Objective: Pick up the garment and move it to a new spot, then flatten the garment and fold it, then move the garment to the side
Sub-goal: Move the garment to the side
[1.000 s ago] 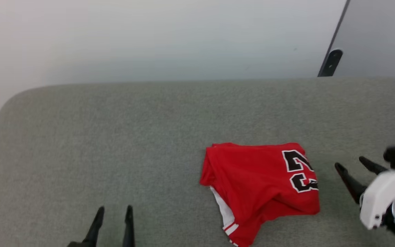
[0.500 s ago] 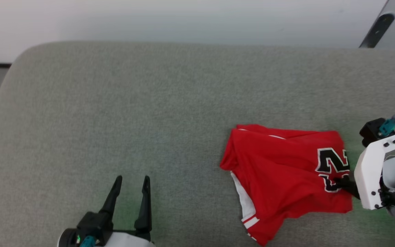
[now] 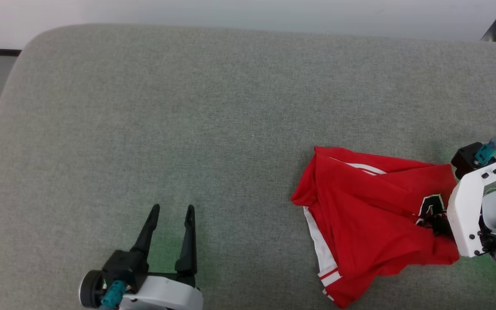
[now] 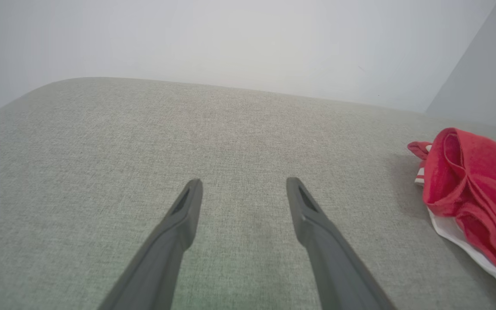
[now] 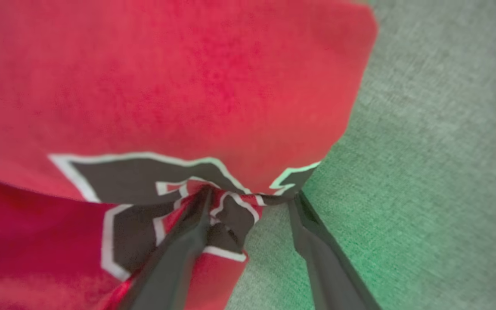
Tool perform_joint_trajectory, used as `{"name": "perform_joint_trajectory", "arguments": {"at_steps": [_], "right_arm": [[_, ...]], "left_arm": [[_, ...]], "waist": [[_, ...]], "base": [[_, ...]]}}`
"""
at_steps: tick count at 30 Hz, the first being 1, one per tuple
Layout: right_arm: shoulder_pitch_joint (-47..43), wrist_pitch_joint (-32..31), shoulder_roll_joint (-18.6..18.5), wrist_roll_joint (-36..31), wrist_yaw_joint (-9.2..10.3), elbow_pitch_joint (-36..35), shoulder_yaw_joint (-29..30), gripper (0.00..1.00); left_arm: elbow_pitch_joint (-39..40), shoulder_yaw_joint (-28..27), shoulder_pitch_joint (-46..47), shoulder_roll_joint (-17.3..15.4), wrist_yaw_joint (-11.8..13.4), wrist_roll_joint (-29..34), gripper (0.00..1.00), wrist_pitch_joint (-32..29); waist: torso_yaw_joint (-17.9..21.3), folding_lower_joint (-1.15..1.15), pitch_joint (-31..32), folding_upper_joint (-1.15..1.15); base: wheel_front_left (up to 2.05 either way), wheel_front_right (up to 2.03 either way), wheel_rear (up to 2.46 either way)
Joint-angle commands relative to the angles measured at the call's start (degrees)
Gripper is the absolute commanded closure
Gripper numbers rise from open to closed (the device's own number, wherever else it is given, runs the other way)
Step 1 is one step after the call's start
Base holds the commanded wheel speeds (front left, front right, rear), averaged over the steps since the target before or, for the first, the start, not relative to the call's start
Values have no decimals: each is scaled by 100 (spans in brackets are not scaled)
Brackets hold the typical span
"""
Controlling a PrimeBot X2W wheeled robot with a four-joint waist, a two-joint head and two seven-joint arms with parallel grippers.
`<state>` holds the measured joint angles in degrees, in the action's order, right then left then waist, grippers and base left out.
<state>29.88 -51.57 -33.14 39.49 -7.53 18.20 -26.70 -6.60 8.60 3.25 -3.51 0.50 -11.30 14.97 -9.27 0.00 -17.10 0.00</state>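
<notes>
Right tool [image 5: 252, 193] has pushed in, straddling an edge of the garment [image 3: 368, 206].

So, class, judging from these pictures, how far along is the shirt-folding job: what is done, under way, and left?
Done: nothing visible; the garment lies crumpled on the grey cushion. In hand: the right end effector straddles a bunch of cloth at the printed number, fingers apart, grip not closed. The left end effector is open, away from the cloth. Left: lifting, moving, flattening, folding, setting aside.
</notes>
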Motion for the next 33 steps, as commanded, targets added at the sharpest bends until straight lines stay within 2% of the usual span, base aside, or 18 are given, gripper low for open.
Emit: {"name": "perform_joint_trajectory", "arguments": {"at_steps": [1, 11, 21, 28, 33], "right_arm": [[-411, 80, 377, 46, 9, 400, -428, 100], [-343, 1047, 295, 274, 12, 287, 127, 100], [-607, 1757, -334, 366, 10, -23, 1227, 100], [-539, 2092, -859, -32, 10, 232, 1987, 100], [-41, 2459, -1086, -394, 10, 925, 2375, 100]], "left_arm": [[-12, -22, 57, 13, -38, 29, 0, 24], [1, -99, 5, 31, -102, 114, 0, 24], [50, -114, 137, -6, -217, 248, 0, 24], [187, -127, 241, -115, -271, 360, 0, 24], [368, -97, 337, -238, -289, 454, 0, 24]], "waist": [[16, 0, 19, 0], [336, 0, 161, 0], [1009, 0, 125, 0], [1282, 0, 0, 0], [1319, 0, -244, 0]], "base": [[0, 0, 0], [0, 0, 0], [0, 0, 0], [0, 0, 0], [0, 0, 0]]}}
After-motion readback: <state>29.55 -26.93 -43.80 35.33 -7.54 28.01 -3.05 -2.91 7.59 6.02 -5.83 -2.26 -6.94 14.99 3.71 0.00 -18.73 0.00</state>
